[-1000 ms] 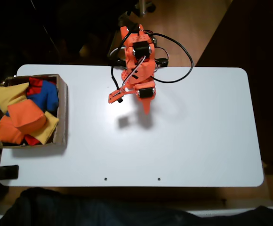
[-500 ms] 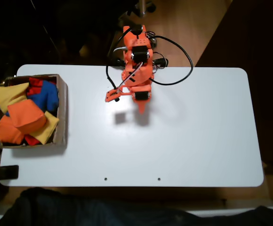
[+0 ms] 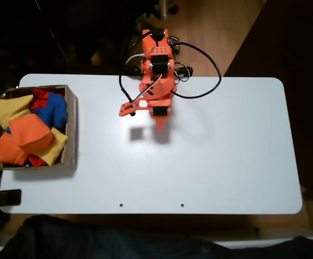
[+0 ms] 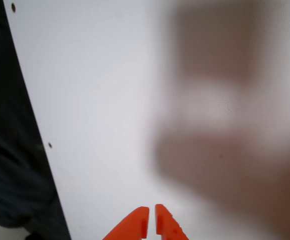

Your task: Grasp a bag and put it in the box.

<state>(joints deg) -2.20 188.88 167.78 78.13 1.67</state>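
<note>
The orange arm (image 3: 156,81) stands folded up close over its base at the far edge of the bench in the fixed view, black cables looping off to either side of it. Its gripper (image 3: 160,125) points down and toward the near edge, hanging above the surface with nothing in it. In the wrist view the gripper (image 4: 150,214) comes in from the bottom edge, its two orange jaws drawn together with only a thin slit between the tips.
</note>
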